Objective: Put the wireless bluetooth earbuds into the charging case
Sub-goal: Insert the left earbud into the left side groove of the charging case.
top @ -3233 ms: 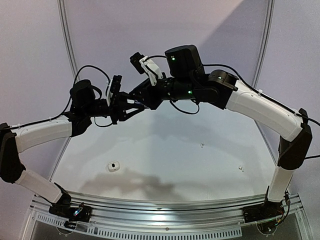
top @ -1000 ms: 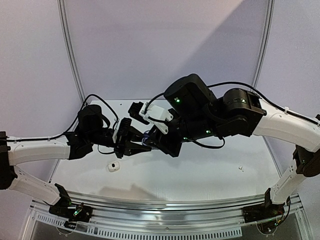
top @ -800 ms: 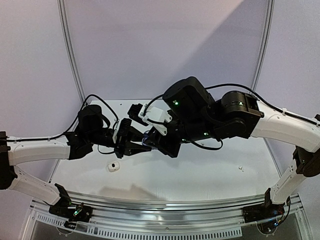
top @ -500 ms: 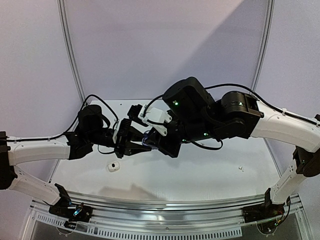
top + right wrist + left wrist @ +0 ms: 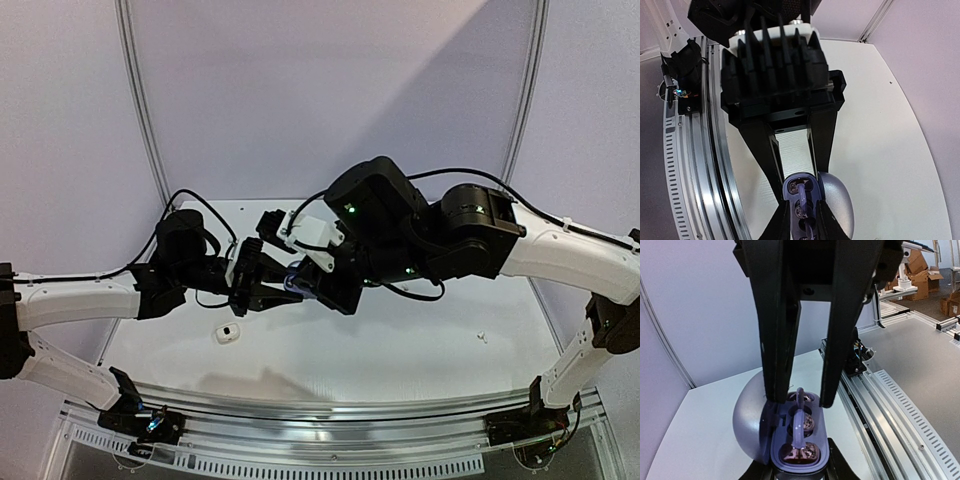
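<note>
My left gripper (image 5: pixel 278 289) is shut on a purple charging case (image 5: pixel 292 283), held in the air over the table's left middle. In the left wrist view the case (image 5: pixel 817 440) has its lid (image 5: pixel 747 425) swung open to the left, and my left fingers (image 5: pixel 837 466) clamp its near end. A purple earbud (image 5: pixel 799 422) lies along the sockets, stem pointing away. My right gripper (image 5: pixel 801 397) straddles the far end, open, with a gap on each side of the earbud. The right wrist view shows the same earbud (image 5: pixel 803 197) between my right fingers (image 5: pixel 782 220).
A white case (image 5: pixel 228 334) rests on the table below the left gripper. A tiny white earbud (image 5: pixel 481 338) lies at the right. A ribbed metal rail (image 5: pixel 330 405) runs along the table's near edge.
Since the oldest frame both grippers have come down and nearer, still joined at the case. Over the last second they barely shift, and the right jaws have narrowed slightly.
</note>
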`<state>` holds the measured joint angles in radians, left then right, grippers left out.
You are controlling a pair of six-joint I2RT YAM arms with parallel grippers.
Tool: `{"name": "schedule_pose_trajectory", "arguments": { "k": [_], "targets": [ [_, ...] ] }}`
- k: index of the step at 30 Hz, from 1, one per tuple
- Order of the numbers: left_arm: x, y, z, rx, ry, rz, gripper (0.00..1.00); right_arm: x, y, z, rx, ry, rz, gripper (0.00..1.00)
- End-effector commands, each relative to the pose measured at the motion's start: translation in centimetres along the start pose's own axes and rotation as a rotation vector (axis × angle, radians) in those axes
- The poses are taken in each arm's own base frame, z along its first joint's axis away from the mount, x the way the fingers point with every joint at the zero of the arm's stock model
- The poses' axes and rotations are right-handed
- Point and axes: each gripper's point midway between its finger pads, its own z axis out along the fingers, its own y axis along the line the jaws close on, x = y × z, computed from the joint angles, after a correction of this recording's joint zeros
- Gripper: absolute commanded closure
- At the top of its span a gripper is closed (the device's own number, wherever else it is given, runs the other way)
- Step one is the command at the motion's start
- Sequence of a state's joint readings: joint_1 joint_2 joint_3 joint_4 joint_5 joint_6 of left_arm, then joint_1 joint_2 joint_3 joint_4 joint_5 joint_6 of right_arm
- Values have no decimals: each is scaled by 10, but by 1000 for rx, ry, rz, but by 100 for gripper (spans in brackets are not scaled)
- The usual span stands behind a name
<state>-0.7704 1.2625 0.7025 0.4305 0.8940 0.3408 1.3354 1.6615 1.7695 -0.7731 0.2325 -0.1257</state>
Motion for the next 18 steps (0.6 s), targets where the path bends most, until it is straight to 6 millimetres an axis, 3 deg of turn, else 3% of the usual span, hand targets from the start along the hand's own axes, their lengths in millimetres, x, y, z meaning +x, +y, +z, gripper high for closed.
{"name": "schedule_pose_trajectory", "arguments": {
  "k": [1, 14, 18],
  "targets": [
    [-2, -6, 2, 26, -9, 9, 100, 3, 2, 4, 14, 6, -18, 82],
    [-2, -8, 2, 31, -11, 10, 100, 5, -1, 13, 26, 17, -30, 82],
    [-2, -8, 2, 31, -11, 11, 100, 8, 0, 17, 20, 30, -37, 86]
  ]
}}
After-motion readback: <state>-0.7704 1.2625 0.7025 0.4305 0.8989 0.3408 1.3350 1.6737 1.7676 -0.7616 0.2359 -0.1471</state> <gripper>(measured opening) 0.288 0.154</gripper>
